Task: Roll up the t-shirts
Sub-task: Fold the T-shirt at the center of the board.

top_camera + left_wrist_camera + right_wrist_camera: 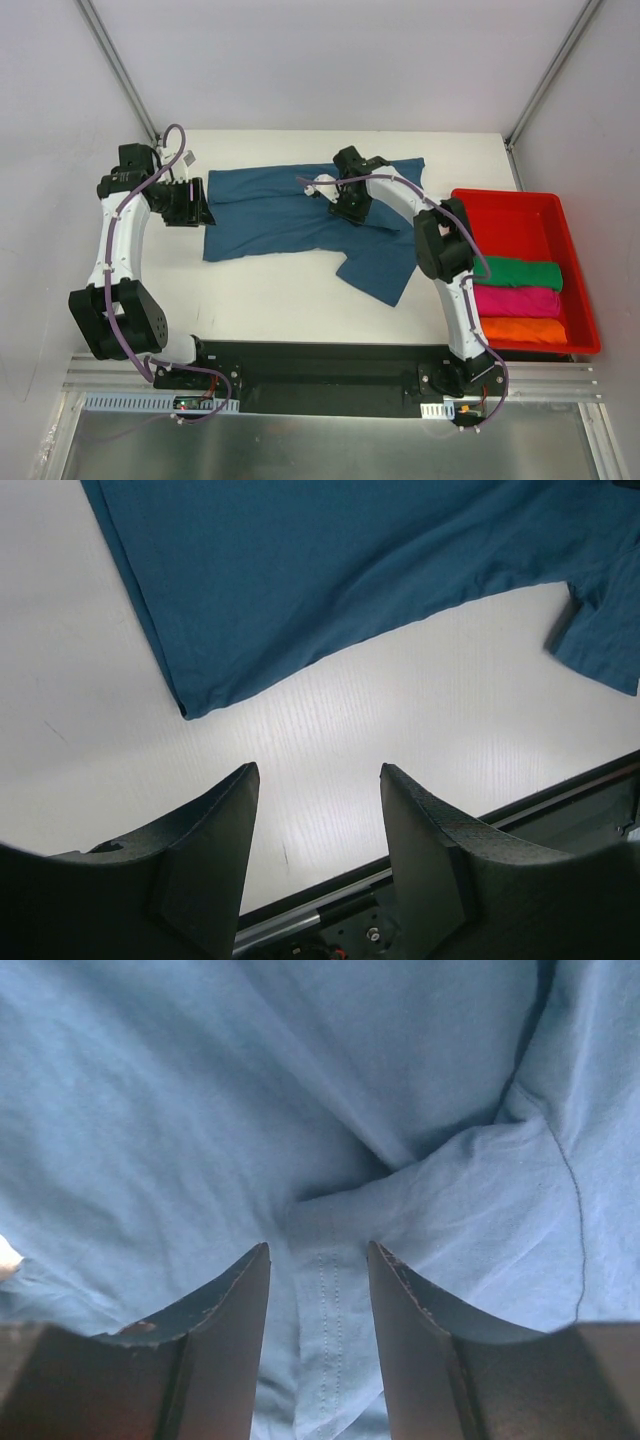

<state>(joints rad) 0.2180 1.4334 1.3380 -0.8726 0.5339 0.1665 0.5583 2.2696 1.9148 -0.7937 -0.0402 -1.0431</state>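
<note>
A dark teal-blue t-shirt point(290, 215) lies spread and partly folded across the white table, one sleeve hanging toward the near edge. My left gripper point(200, 203) hovers at the shirt's left edge. In the left wrist view it point(318, 770) is open over bare table, with the shirt's corner point(330, 570) just beyond the fingertips. My right gripper point(350, 210) is down on the shirt's middle right. In the right wrist view it point(318, 1247) stands open, its fingers either side of a raised stitched hem fold point(330, 1290) of the cloth point(200, 1110).
A red tray point(500, 195) stands at the right edge and holds rolled green point(518, 273), magenta point(515, 300) and orange point(520, 330) t-shirts. A black base rail point(320, 360) runs along the near edge.
</note>
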